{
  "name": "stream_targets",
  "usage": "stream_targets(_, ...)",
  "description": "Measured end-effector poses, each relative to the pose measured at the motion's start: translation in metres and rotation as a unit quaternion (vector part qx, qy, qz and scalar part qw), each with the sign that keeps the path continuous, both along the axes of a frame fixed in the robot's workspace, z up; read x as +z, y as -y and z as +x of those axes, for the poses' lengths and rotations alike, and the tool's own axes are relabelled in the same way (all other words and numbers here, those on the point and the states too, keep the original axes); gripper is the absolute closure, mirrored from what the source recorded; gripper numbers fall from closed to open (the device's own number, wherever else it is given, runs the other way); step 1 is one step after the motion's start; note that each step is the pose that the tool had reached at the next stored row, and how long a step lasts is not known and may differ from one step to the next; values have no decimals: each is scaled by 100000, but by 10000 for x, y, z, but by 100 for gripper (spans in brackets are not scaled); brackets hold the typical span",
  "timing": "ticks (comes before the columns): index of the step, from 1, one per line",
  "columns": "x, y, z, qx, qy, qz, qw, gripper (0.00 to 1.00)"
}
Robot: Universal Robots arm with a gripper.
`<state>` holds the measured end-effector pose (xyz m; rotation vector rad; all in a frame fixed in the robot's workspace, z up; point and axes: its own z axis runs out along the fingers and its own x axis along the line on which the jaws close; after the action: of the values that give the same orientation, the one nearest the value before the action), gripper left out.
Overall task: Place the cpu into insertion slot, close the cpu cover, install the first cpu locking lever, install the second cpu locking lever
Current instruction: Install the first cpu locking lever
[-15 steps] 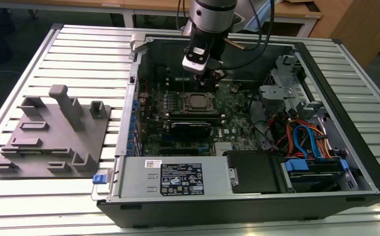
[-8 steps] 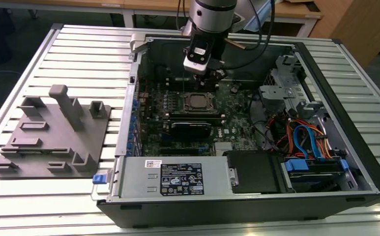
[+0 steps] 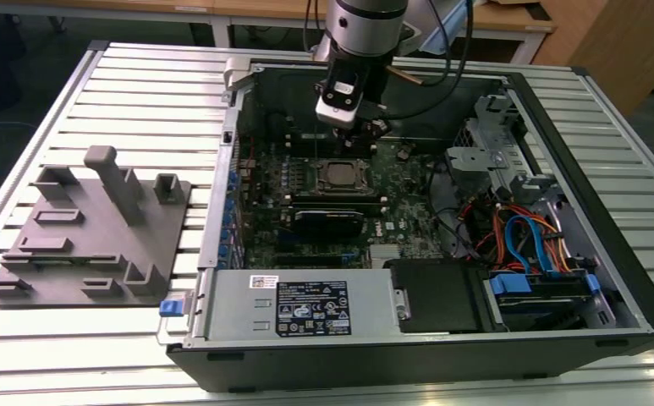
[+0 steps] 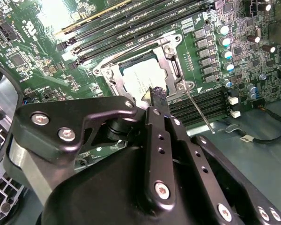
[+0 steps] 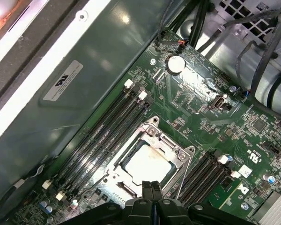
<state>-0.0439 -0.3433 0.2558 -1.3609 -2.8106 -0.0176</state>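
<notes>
Claw [image 5: 151,186] pinched closed, empty — tips hide one edge of cpu cover [image 5: 165,141]; cpu [image 5: 145,161] seated beneath.

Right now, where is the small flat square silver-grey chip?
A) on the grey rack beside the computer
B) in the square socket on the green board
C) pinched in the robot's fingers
B: in the second wrist view the chip lies on the green board, ringed by the thin silver metal frame.

The power-supply label [image 3: 312,309] carries print too small to read.

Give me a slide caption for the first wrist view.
Gripper near the cpu, seated beneath the lowered cpu cover.
</notes>
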Motion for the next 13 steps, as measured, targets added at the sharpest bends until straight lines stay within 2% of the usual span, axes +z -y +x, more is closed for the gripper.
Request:
stream_targets(3,0,0,0,749,-1,-2,99997,90)
stream_targets(7,0,0,-2,2840,0,-1,99960,90)
stream_targets(9,0,0,-3,4070,0,1,99917,90)
stream_targets(13,0,0,-3,6687,3,3,99776,90)
